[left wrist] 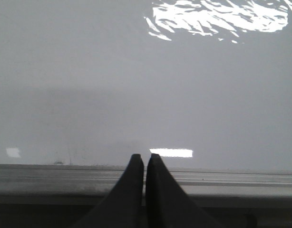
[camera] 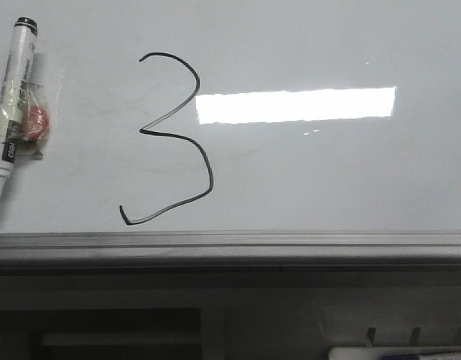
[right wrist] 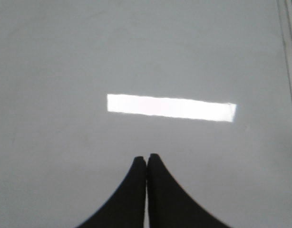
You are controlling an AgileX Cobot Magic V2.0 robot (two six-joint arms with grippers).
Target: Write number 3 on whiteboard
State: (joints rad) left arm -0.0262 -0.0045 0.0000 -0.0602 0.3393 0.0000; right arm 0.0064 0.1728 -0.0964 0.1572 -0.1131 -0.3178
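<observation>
Left gripper (left wrist: 145, 158): fingers pressed together, holding nothing, tips over the rail (left wrist: 231, 178).
Right gripper (right wrist: 146, 158): fingers together too, empty, bare whiteboard (right wrist: 65, 57) all round.
3 (camera: 176, 139): drawn left of centre, bottom stroke close to the near rail.
Marker (camera: 11, 105): lying far left, tip cut by the frame.
Glare (camera: 294, 104): bright strip beside the 3.

The number 3 (camera: 174, 139) sits on the whiteboard (camera: 328, 180), left of centre. Marker pen (camera: 11, 105) lies on the board at far left, well apart from the 3. Light reflection (camera: 294, 105) is just right of the 3. Board's rail (camera: 230, 244) runs along the near edge, nearest me.
</observation>
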